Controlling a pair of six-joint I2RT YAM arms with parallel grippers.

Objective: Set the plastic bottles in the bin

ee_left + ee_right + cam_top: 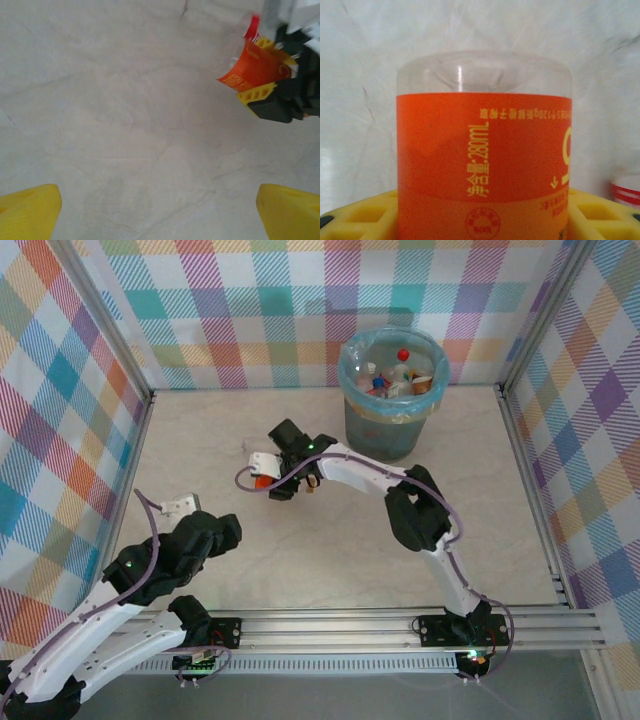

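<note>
The right gripper (275,483) was clamped across the label of an orange-labelled plastic bottle (485,145), the bin (385,435) standing at its 2 o'clock; the smooth wall could have slipped between the jaws mid-carry.

Your left gripper (160,215) stands spread wide. Its two yellow fingertips (27,210) sit at the near left and near right, with only bare pale table (125,100) between them. Far off to your right, the right gripper (262,69) has its yellow pads pressed on either side of an orange-labelled bottle (248,72), which is tilted. The gripper's black body lies just to the right of the bottle. A small red patch shows at the bottle's far end, too blurred to identify.
</note>
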